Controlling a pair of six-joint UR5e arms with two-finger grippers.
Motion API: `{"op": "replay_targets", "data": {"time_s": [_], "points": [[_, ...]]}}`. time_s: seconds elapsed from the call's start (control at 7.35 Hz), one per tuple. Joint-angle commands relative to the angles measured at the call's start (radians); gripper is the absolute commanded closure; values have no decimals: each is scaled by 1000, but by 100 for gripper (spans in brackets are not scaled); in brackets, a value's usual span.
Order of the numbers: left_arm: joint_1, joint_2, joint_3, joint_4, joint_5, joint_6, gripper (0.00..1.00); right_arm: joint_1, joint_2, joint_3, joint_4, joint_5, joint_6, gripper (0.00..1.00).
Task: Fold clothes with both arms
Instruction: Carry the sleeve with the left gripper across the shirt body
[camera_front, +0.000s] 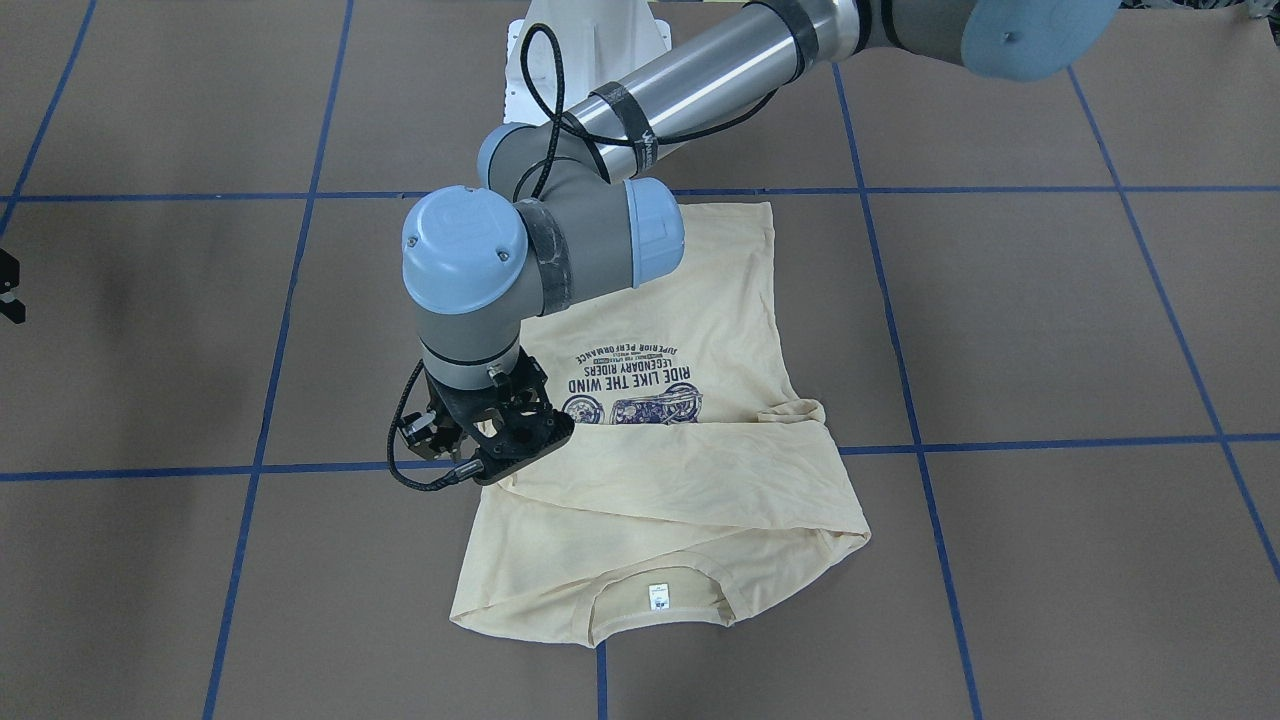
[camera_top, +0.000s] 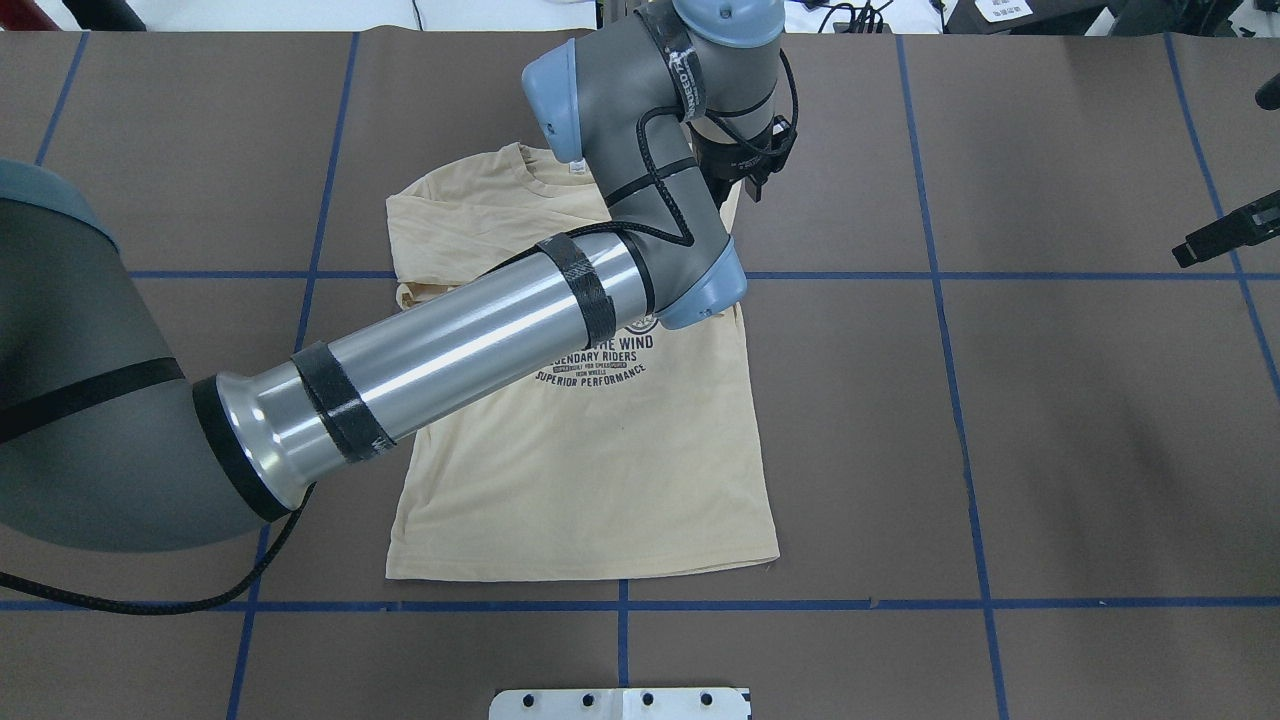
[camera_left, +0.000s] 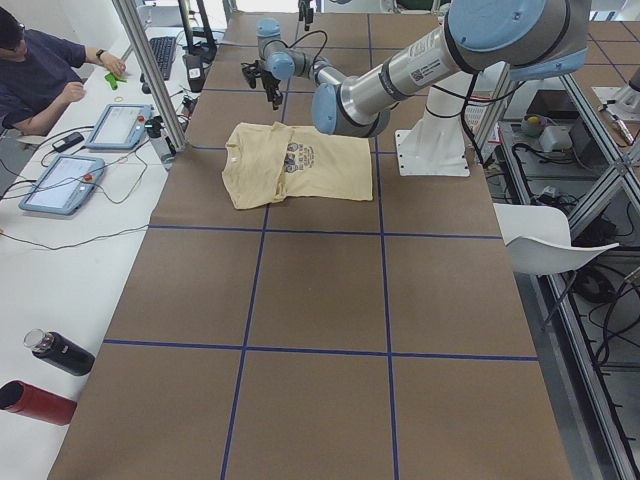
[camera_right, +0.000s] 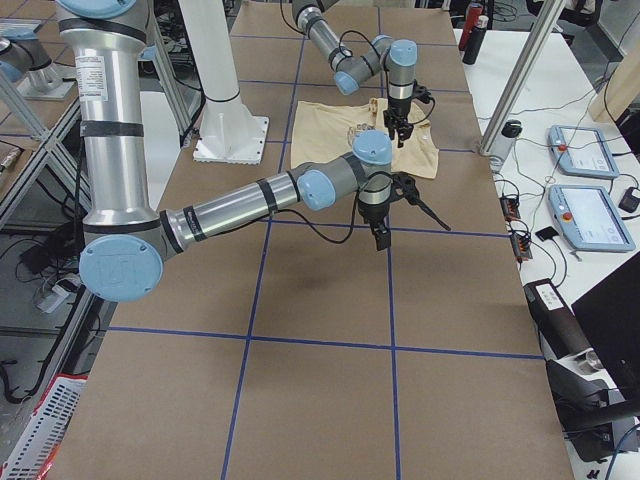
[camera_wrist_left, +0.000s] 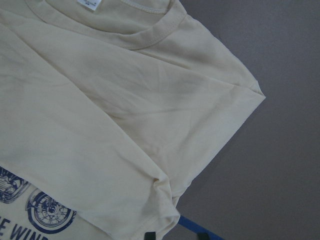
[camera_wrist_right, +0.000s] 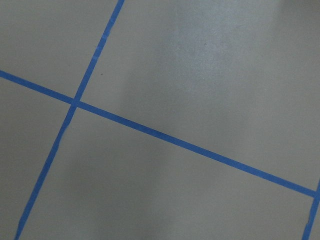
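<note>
shirt (camera_front: 680, 480) is lying flat mid-table, sleeves looking folded in, body folds not done; left gripper (camera_front: 500, 440) is hovering over its shoulder edge, right gripper (camera_right: 380, 238) sitting well aside, left partly open, right fully open.

The shirt (camera_front: 720, 300) carries a navy print (camera_front: 625, 375), upside down in the front-facing view: "RIDE LIKE THE WIND", "LEGENDARY RIDERS", "SUPERIOR PERFORMANCE". From overhead the left arm (camera_top: 470, 340) hides part of it, leaving "THE WIND" and the two lower lines. The white neck label (camera_front: 659, 596) has marks too small to read. A black strap (camera_top: 688, 80) on that arm shows no clear lettering.
</note>
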Motion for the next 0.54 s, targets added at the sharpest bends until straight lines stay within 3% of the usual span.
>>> {"op": "replay_targets", "data": {"time_s": [0.0, 0.14, 0.41], "points": [[-2, 37, -89, 13, -19, 137, 0, -15, 19, 7, 3, 0, 104, 0], [-2, 128, -249, 90, -63, 224, 0, -63, 31, 24, 9, -1, 218, 0], [-2, 333, -611, 277, -63, 358, 0, -175, 31, 51, 147, -14, 486, 0]]}}
